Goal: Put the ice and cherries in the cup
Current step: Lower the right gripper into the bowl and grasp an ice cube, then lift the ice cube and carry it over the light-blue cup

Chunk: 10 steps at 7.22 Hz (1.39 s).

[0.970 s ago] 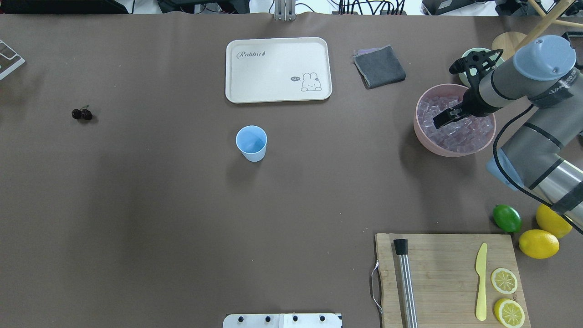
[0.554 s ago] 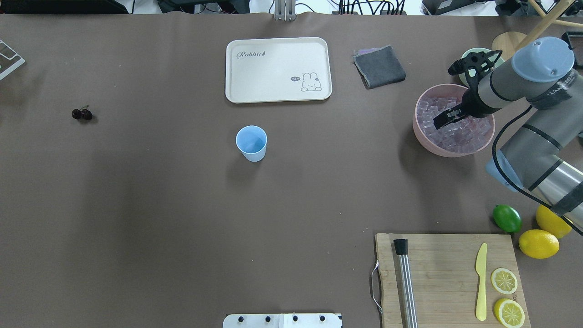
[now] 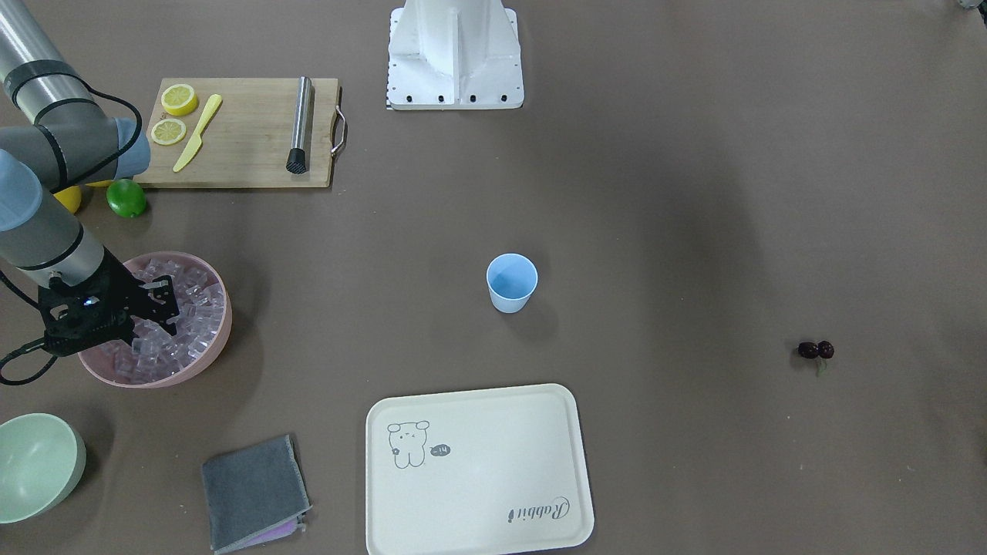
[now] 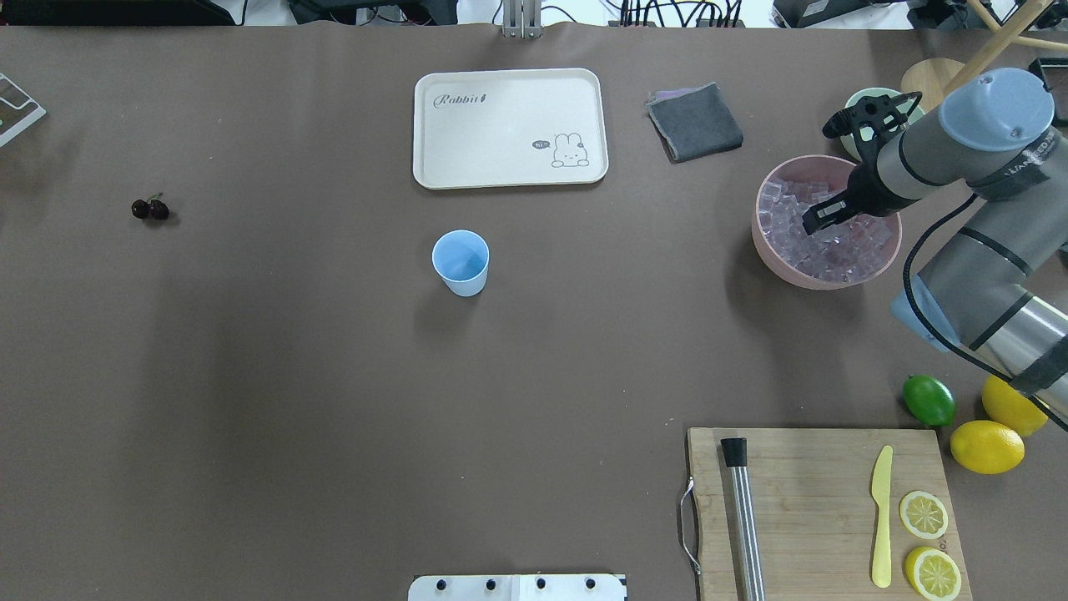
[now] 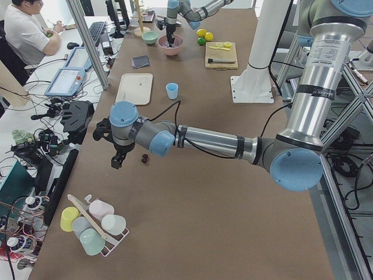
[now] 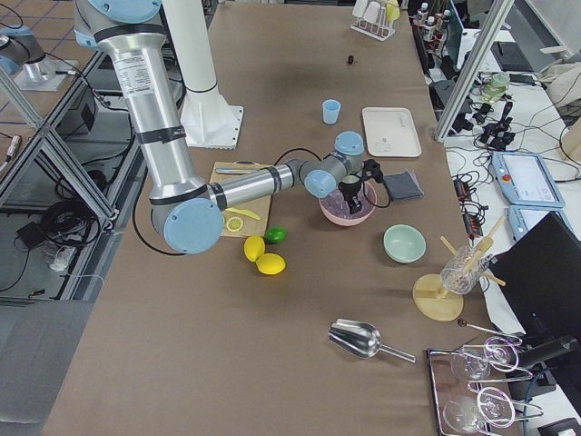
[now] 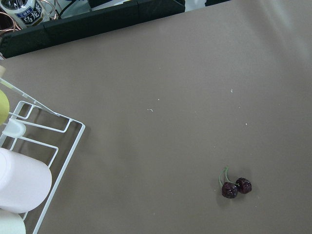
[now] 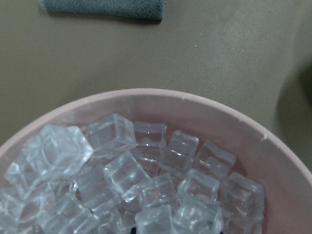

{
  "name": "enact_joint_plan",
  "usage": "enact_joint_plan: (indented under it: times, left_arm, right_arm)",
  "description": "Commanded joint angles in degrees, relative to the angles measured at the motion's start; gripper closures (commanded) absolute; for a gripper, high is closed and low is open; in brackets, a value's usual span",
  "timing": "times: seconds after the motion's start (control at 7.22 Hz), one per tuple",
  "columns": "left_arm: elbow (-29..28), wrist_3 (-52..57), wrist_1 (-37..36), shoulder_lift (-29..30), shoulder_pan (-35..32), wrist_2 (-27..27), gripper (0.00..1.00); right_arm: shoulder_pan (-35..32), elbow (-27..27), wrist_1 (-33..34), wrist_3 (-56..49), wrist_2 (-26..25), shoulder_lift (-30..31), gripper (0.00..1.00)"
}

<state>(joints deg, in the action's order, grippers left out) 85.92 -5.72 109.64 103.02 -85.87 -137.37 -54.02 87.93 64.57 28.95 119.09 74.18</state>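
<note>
Now fetching ice: right hand (image 4: 813,221) is sitting among the ice (image 4: 784,204) in the pink bowl (image 4: 776,265).
Whether it is gripping I cannot tell; next comes carrying a cube left to the mid-bench cup (image 4: 460,260).

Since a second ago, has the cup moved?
No. The cup sits in the same spot, just below the tray's near edge, under its left half.
</note>
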Motion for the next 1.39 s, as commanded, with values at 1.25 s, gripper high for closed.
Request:
enact_joint_plan:
  times: [1.25]
  left_arm:
    - [0.12, 0.0, 0.14, 0.07, 0.0, -0.09, 0.03]
  right_arm:
    - [0.55, 9.38, 25.33, 11.51, 3.52, -18.23, 0.93]
